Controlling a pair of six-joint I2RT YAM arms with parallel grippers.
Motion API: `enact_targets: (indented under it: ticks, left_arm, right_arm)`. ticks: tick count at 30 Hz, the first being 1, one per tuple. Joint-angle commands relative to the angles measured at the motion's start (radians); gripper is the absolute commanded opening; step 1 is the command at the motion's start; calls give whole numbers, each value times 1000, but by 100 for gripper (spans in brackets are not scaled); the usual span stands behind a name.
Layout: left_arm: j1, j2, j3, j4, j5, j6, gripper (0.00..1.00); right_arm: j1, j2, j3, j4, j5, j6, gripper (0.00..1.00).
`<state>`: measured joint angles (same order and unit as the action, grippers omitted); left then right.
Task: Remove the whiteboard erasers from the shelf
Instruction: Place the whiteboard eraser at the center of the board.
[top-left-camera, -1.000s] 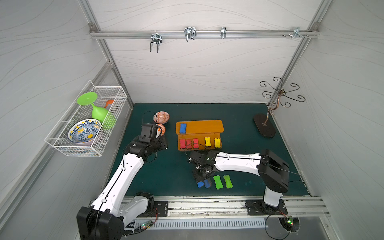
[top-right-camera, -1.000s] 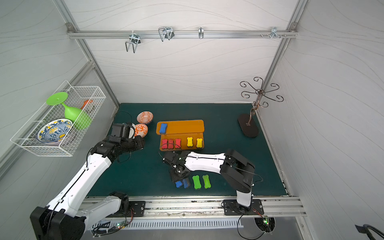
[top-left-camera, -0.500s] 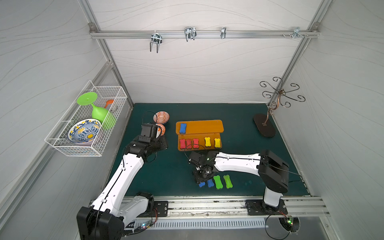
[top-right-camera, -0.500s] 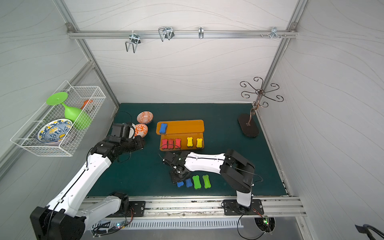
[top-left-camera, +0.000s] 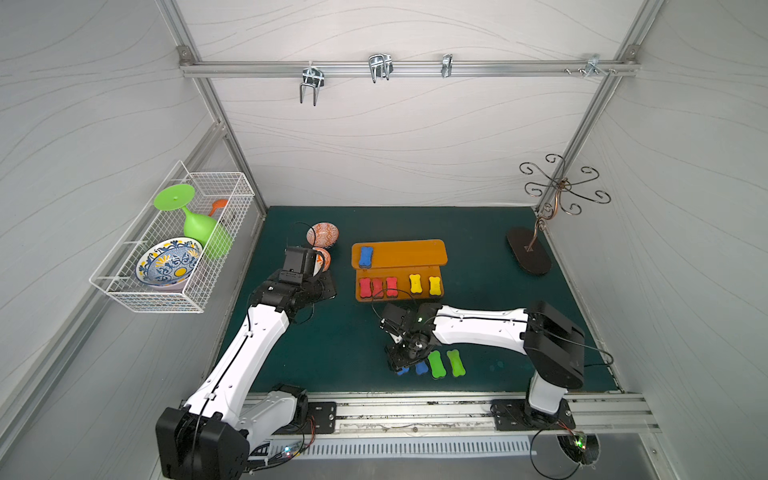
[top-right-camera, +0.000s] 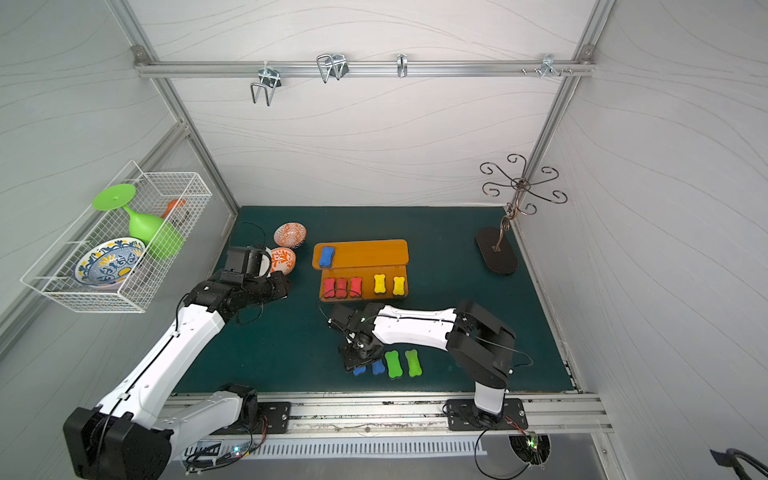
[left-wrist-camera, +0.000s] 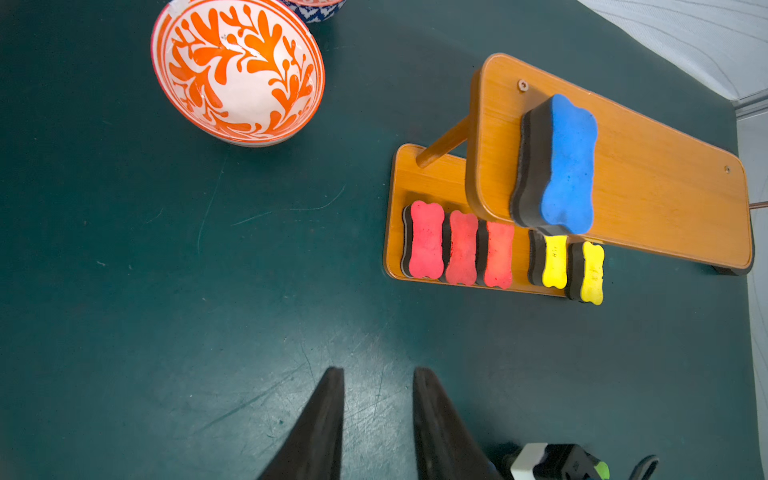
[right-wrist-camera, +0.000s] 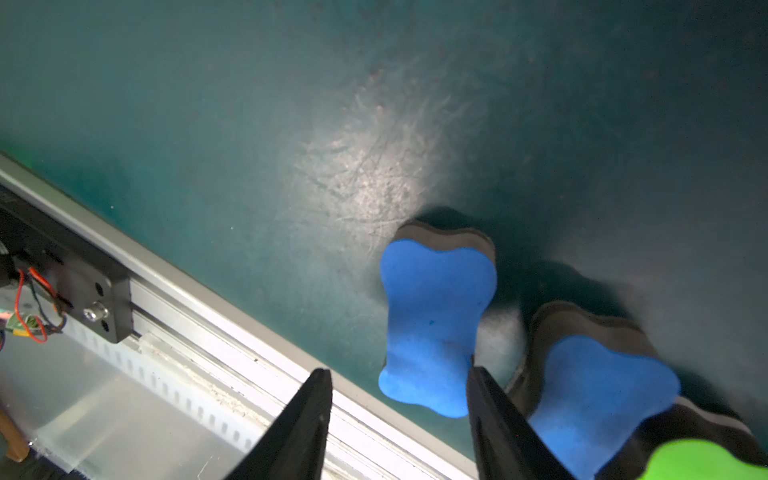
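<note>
One blue eraser (right-wrist-camera: 436, 320) lies between your right gripper's (right-wrist-camera: 397, 370) parted jaws.
A finger (right-wrist-camera: 496, 419) partly hides the second blue eraser (right-wrist-camera: 598, 382).

Shelf (left-wrist-camera: 648, 174) glossy varnished wood; erasers (left-wrist-camera: 567, 166) matt porous foam; tabletop (left-wrist-camera: 166, 291) scuffed matt green; bowl (left-wrist-camera: 237, 70) shiny glazed ceramic; rail (right-wrist-camera: 187, 303) bare metal.

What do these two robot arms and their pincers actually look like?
The left arm and right arm have white shells, black joints and thin black cables alongside. The left gripper and right gripper each end in two black tapering fingers.
</note>
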<state>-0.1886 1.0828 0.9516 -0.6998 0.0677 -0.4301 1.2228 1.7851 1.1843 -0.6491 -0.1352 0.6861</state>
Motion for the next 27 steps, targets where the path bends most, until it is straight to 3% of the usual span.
enact_targets:
  ticks: [1, 11, 18, 20, 23, 27]
  left_arm:
    - [4, 11, 44, 11, 17, 1, 32]
    - [-5, 22, 78, -7, 39, 9, 32]
    - [-134, 120, 270, -125, -79, 85, 33]
    - [-144, 160, 330, -158, -89, 114, 36]
    - [-160, 238, 419, -208, -76, 149, 48]
    - [-184, 345, 528, -253, -71, 178, 57]
  right_arm:
    - [7, -11, -21, 7, -34, -15, 57]
    - [-3, -89, -7, -38, 11, -54, 59]
    - [-167, -300, -20, -50, 91, -232, 64]
    - [-210, -317, -11, -58, 105, -288, 65]
    - [-249, -337, 5, -62, 139, -358, 67]
    - [-324, -367, -8, -23, 104, -405, 68]
